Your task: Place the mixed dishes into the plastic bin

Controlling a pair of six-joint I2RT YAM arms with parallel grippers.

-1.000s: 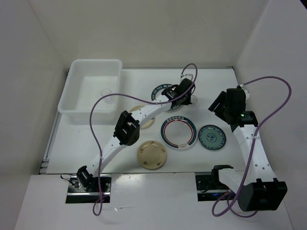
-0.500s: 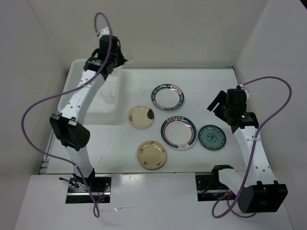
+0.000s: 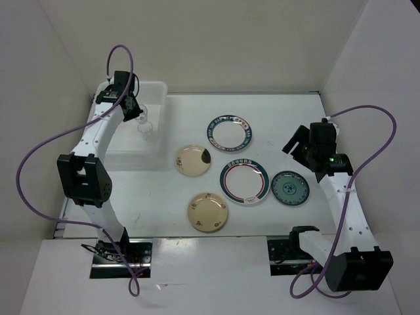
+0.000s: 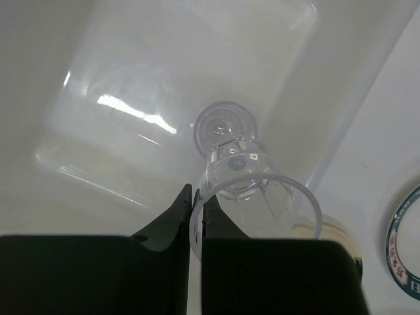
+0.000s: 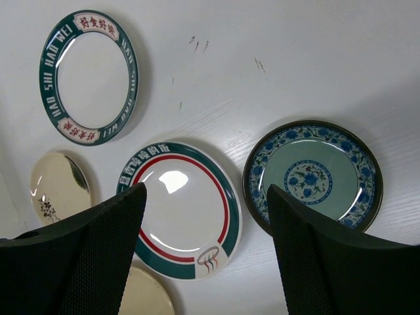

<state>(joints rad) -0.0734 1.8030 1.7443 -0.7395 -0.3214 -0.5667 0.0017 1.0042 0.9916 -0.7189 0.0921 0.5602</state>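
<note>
Top external, left arm (image 3: 98, 134) extended over bin (image 3: 134, 157)

This is a robotics lab, set up as a small test cell. A white desk (image 3: 295, 118) is boxed in on its left, far and right sides by plain white panels (image 3: 39, 131), forming a purpose-built enclosure under even lighting. A left arm (image 3: 92, 141) and a right arm (image 3: 344, 203), both slim white-and-black machines, rise from metal mounting plates (image 3: 141, 252) at the near edge. Loose purple cables (image 3: 367, 107) loop from them. Patterned plates (image 3: 244, 182) lie spread singly across the desk.
</note>
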